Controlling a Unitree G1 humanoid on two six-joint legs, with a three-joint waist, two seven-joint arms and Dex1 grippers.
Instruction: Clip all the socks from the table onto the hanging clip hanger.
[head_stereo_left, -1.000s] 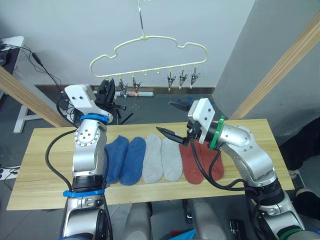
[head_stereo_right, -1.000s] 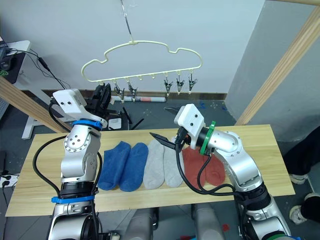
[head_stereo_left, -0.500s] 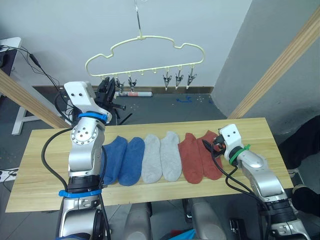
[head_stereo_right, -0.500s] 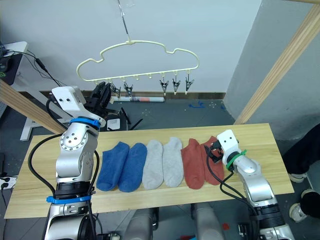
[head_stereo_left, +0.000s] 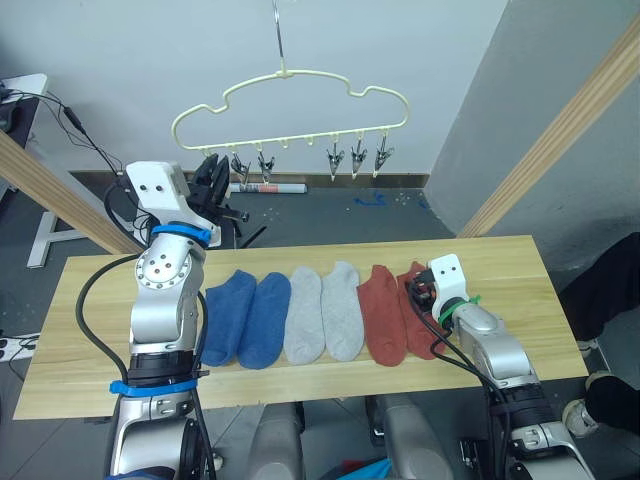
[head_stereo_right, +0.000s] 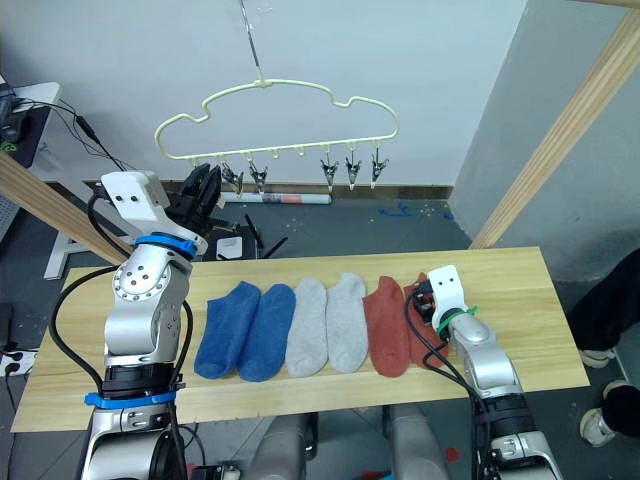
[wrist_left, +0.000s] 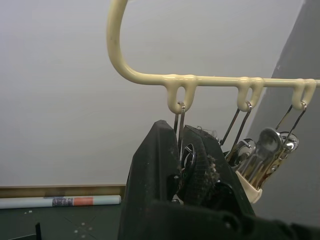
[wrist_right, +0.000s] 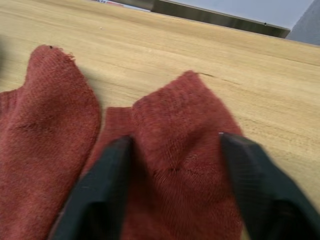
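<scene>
Since a second ago: right gripper down from mid-air above the grey socks to the rightmost rust-red sock; fingers partly closed, one at each side of that sock's cuff end, still closing on the fabric. Left gripper unchanged, raised at the clip hanger, fingers pinched together on the leftmost metal clip under the pale bar. Remaining clips hanging free, none carrying a sock. All six socks flat on the table in one row, side by side: two blue socks nearest the left arm, two light grey socks in the middle, second rust-red sock just beside the one under the right gripper.
</scene>
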